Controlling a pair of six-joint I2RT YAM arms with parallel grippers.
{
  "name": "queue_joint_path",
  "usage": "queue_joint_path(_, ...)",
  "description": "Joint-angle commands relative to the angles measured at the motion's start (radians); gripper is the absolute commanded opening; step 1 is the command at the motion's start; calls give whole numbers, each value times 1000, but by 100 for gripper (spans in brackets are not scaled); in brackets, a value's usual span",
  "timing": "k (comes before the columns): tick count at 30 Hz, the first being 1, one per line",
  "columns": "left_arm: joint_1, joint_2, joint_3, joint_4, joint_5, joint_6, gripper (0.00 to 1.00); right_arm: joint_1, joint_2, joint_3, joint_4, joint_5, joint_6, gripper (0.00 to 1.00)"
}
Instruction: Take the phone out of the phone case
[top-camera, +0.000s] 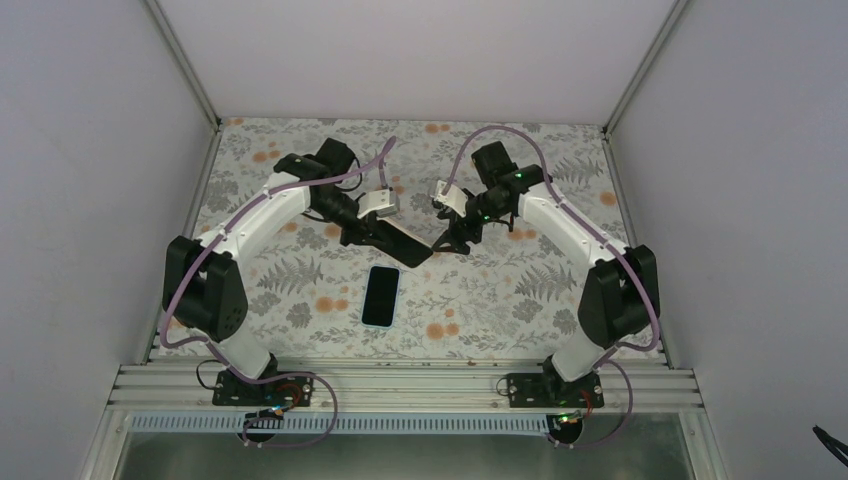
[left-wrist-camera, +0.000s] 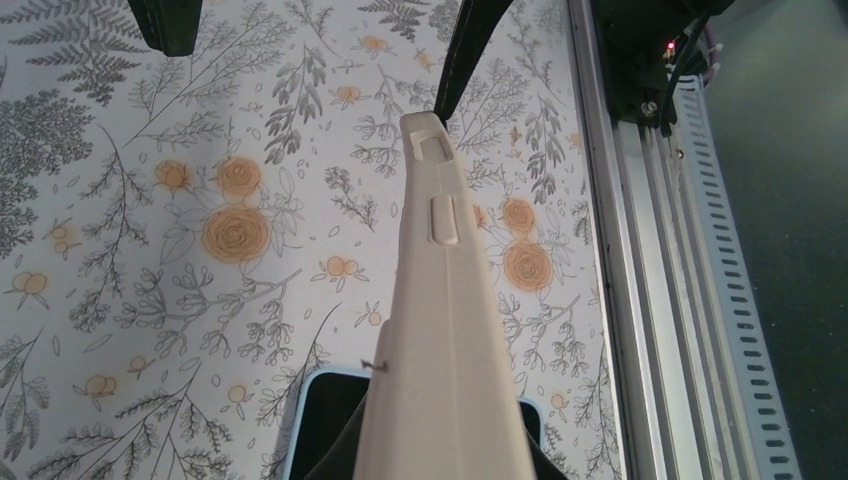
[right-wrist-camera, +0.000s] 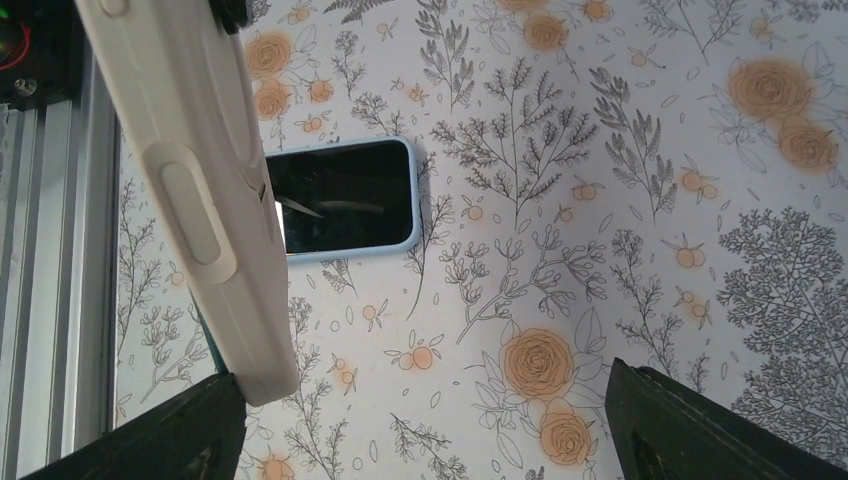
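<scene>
**A:** Two arms, so how are they posed?

**B:** Each rises from its base with the elbow out toward its side wall, then bends inward. The wrists face each other over the middle of the floral table (top-camera: 500, 300).

**A:** What about the left gripper (top-camera: 366, 232)?

**B:** It is pinched on one end of the phone case (top-camera: 402, 247) and holds it off the table, turned on edge. The case's cream side, with its raised button bumps, shows in both wrist views.

**A:** And the right gripper (top-camera: 447, 240)?

**B:** Spread wide. Its fingers (right-wrist-camera: 150, 440) stand far apart, and the free end of the case sits just beside one of them. I cannot tell whether they touch.

**A:** Where is the phone (top-camera: 381, 296)?

**B:** Still in the held case. Another phone is lying flat on the table with its screen up and a pale blue rim showing. It is nearer the bases than either gripper, beneath the held case, and apart from every finger.
</scene>
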Motion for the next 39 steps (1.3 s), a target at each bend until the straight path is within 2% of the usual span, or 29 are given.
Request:
queue_joint_path(1,-2,-19,28,15,68,6,2,6,26,12,26,-4,17,91)
queue_joint_path(11,-4,-16,33,10,82,8,2,5,16,-6,46,10,29,91)
queue_joint_path(13,-4,-12,38,-3,97,17,2,8,19,-2,62,23,41,88)
queue_joint_path(20,-16,37,91,-143,234,120,2,39,74,42,164,110,118,87)
queue_joint_path(30,-16,51,130,-212,285,184,2,93,75,23,289,211,179,87)
queue_joint_path(33,-15,62,139,-206,285,176,2,99,82,52,241,171,164,87)
queue_joint_path(39,-12,65,135,-141,269,126,2,144,72,119,132,-29,176,86)
